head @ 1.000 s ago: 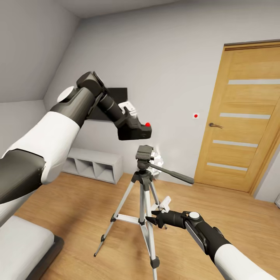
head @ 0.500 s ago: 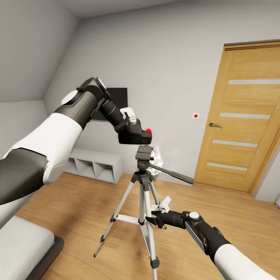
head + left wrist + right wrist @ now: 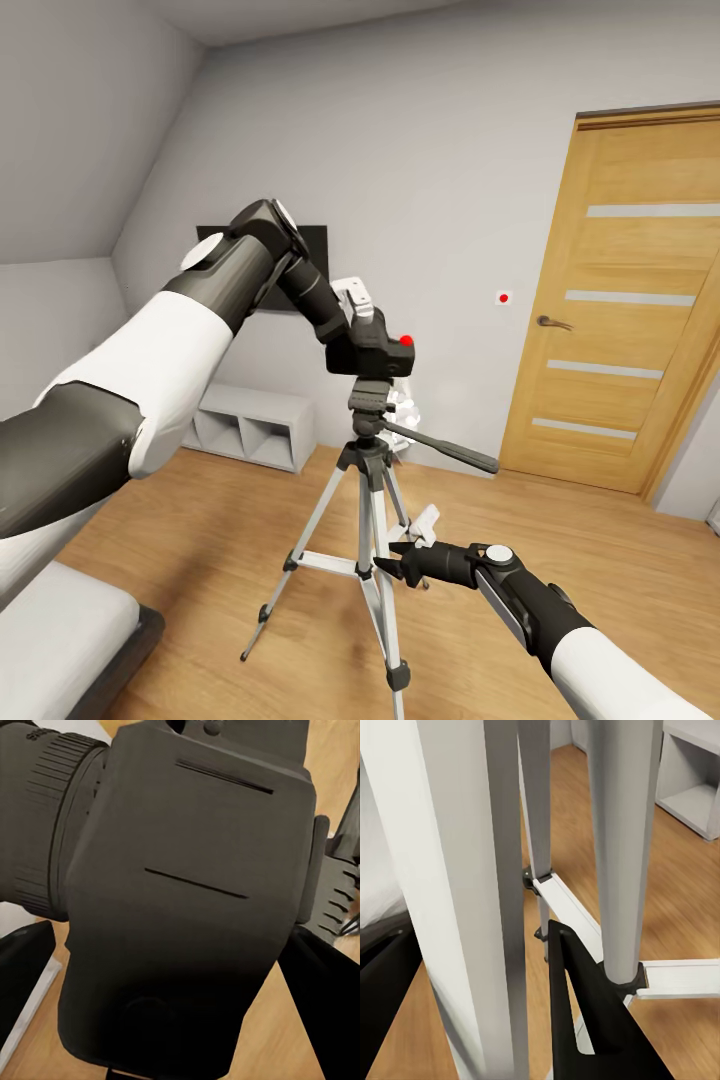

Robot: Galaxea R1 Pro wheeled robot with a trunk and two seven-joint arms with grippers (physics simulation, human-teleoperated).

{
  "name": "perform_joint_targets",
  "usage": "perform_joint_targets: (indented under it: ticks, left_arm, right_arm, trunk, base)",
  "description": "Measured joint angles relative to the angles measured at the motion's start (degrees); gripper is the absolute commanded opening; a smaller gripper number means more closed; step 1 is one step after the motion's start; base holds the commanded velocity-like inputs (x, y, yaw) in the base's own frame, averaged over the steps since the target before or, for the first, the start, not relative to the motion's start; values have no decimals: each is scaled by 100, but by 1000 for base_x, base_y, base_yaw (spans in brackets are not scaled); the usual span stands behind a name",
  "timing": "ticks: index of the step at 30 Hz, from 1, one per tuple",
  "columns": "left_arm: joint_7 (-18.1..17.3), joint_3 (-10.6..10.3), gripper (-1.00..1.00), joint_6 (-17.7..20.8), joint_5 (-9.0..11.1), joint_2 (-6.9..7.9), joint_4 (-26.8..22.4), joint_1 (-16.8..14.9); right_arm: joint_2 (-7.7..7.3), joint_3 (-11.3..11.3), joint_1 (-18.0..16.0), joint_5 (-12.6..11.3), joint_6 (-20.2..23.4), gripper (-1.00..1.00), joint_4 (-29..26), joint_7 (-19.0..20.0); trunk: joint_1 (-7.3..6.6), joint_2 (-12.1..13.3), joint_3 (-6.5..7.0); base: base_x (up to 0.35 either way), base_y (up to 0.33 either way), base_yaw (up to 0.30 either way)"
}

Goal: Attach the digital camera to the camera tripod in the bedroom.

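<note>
At the near left is a corner of the bed [image 3: 60,625], white with a dark frame. Past it, by the far wall, sits a low white shelf [image 3: 255,425], and a black TV [image 3: 310,240] hangs on the grey wall above.

The left gripper [image 3: 352,318] is high up and grasps the digital camera [image 3: 372,352]. In the left wrist view the digital camera [image 3: 187,907] looks big and dark between the black fingers [image 3: 319,1009]. The camera sits right on top of the black head of the camera tripod [image 3: 368,500], touching it or just above; I cannot tell which. The red button is on top.

The tripod stands in the middle on the wood floor [image 3: 600,540].

Low down, the right gripper [image 3: 392,560] is at a tripod leg. Its fingers [image 3: 585,1020] sit on both sides of the thin leg [image 3: 480,892]. I cannot tell if it squeezes.

At the right is the oak door [image 3: 620,300].
</note>
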Motion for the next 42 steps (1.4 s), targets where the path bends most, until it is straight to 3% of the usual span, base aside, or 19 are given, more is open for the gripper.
perform_joint_targets:
  ticks: [8, 9, 14, 25, 35, 39, 42]
  left_arm:
    - [0, 72, -100, 22, 13, 0, -31, 0]
    - [3, 412, -100, 71, 7, 16, -33, -2]
    - [3, 745, -100, 162, 10, 35, -27, -2]
    - [5, 764, -100, 322, 12, 8, 14, 2]
    - [3, 750, -100, 215, 9, -60, 414, 15]
    - [2, 748, -100, 128, 5, 71, 418, 15]
    - [2, 779, -100, -7, 3, 348, 398, 15]
  right_arm:
    - [0, 0, 0, -1, 0, -100, 0, 0]
    - [0, -3, 0, -1, 0, -100, -1, 1]
    - [0, 2, 0, -5, 4, -100, 1, -1]
    - [0, -3, 0, -4, -3, -100, -1, 1]
    - [1, -4, 0, -8, -3, -100, -2, 1]
    - [0, -3, 0, -6, -3, -100, -1, 1]
    - [0, 2, 0, -4, -3, -100, 1, -1]
  trunk:
    - [0, 0, 0]
    - [0, 0, 0]
    - [0, 0, 0]
    - [0, 0, 0]
    - [0, 0, 0]
    - [0, 0, 0]
    - [0, 1, 0]
  base:
    - [0, 0, 0]
    - [0, 0, 0]
    - [0, 0, 0]
    - [0, 0, 0]
    - [0, 0, 0]
    - [0, 0, 0]
    - [0, 0, 0]
